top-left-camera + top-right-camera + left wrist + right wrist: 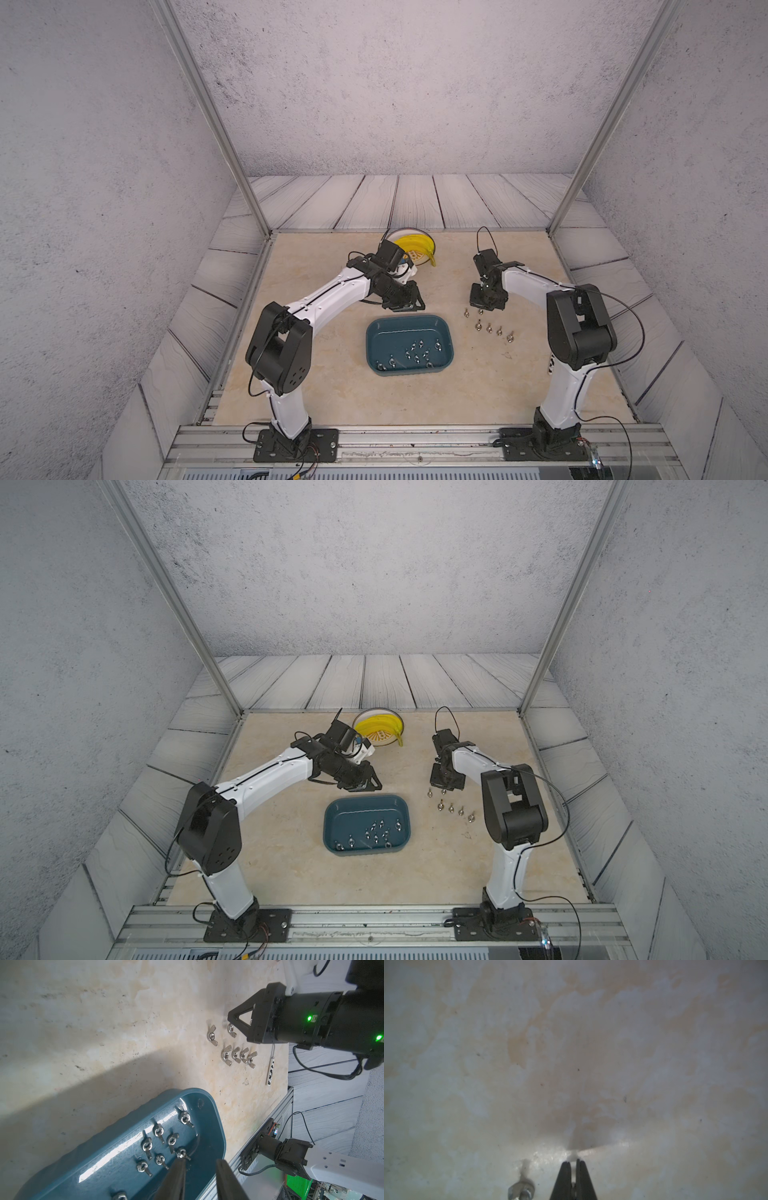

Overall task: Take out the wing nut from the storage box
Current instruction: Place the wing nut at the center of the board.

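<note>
Low in the middle of both top views, the box (pixel 395 334) (pixel 353 814) sits flat on the table (pixel 332 399). Nuts (pixel 417 358) lie scattered over its floor, mostly toward its right and near sides. Right of it in the frame, well clear of its rim, a row of four nuts (pixel 489 329) lies on the table. A lone nut (pixel 466 311) lies just beyond the row.

My left claw (pixel 409 308) hangs above the box's far rim, tilted down toward it. At the bottom edge of the left wrist view its fingers (pixel 176 1178) stand apart with nothing between them, so it is released and empty. One tip overlaps a nut in the box; I cannot tell whether they touch.

My right claw (pixel 482 306) points straight down at the table, right of centre, just beside the lone nut. In the right wrist view its jaws are clenched to a slit with a small grey piece in it. It grips a nut (pixel 231 1029) by one wing, down at the table.

Farthest, at the table's upper middle, the plate (pixel 400 233) holds bananas (pixel 413 245), partly behind my left wrist.
</note>
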### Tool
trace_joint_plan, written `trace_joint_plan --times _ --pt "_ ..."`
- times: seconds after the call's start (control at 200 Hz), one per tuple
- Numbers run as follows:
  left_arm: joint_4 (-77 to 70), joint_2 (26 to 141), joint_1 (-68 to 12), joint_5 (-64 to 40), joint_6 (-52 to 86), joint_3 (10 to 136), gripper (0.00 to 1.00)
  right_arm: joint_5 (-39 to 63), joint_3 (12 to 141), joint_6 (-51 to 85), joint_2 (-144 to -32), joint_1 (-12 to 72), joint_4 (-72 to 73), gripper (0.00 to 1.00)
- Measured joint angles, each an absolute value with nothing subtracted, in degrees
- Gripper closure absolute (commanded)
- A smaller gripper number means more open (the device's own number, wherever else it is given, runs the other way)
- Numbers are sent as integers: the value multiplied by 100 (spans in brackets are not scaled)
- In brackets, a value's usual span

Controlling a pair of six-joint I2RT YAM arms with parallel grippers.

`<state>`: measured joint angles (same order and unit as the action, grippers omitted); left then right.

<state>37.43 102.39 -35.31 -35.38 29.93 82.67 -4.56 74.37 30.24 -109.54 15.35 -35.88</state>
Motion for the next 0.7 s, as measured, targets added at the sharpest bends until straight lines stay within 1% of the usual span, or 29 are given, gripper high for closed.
trace_joint_plan --times 0.205,0.701 --pt "3730 10200 -3422 -3531 2976 8211 68 -515 7463 2993 -11041 1535 -3581 100" --pt "3708 10064 -3273 -3538 2963 8103 68 -615 7288 2991 -11063 1601 -3579 92"
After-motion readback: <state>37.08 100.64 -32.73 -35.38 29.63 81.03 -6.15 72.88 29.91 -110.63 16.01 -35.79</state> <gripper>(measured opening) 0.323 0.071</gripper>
